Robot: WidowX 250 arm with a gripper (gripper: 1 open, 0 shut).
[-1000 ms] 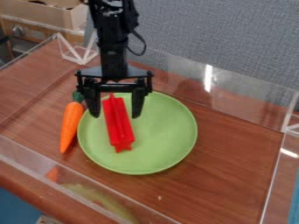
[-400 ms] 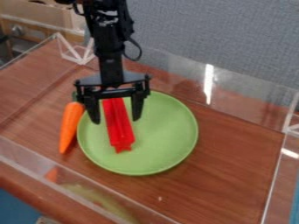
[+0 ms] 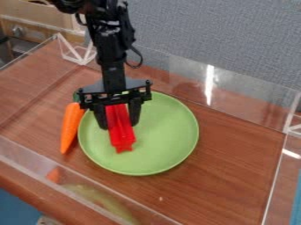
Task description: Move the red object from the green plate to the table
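Table [image 3: 235, 132]: red object [image 3: 121, 128] between gripper [image 3: 114, 117] fingers

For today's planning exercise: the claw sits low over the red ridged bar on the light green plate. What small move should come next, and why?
Probably finish closing the claw on the red ridged plastic bar, then lift. Its fingers straddle the bar's upper end, apparently not yet clamped, and the bar lies flat on the round light green plate, beside the orange carrot.

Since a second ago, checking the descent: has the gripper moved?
Yes. The gripper has come down toward the green plate, its fingers now straddling the red object.
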